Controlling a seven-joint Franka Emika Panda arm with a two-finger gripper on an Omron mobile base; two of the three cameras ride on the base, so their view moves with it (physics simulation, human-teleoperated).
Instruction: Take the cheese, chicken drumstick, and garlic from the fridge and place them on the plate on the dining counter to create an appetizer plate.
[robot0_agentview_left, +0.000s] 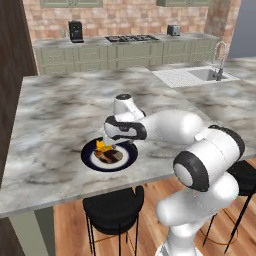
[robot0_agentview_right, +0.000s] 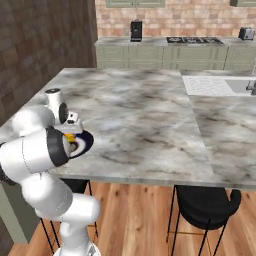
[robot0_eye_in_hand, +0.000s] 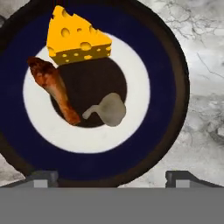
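Note:
The round navy plate (robot0_eye_in_hand: 175, 87) lies on the marbled dining counter (robot0_eye_in_hand: 205, 65) and holds three things. A yellow cheese wedge (robot0_eye_in_hand: 76, 41) rests toward its upper rim. The brown chicken drumstick (robot0_eye_in_hand: 54, 87) lies left of centre, and the pale grey garlic (robot0_eye_in_hand: 111, 109) sits in the dark middle. My gripper (robot0_eye_in_hand: 113, 177) hovers just above, open, its fingertips (robot0_eye_in_hand: 41, 177) spread wide with nothing between them. From the base, the gripper (robot0_agentview_left: 107, 137) hangs over the plate (robot0_agentview_left: 127, 159) near the counter's front edge, beside the cheese (robot0_agentview_left: 103, 146). The plate (robot0_agentview_right: 87, 142) is partly hidden by my arm.
Black stools (robot0_agentview_left: 112, 205) (robot0_agentview_right: 207, 202) stand under the counter's front edge. A sink with a tap (robot0_agentview_left: 205, 74) is set in the far right of the slab. Green cabinets with a hob (robot0_agentview_left: 131, 38) and a coffee machine (robot0_agentview_left: 75, 31) line the brick back wall.

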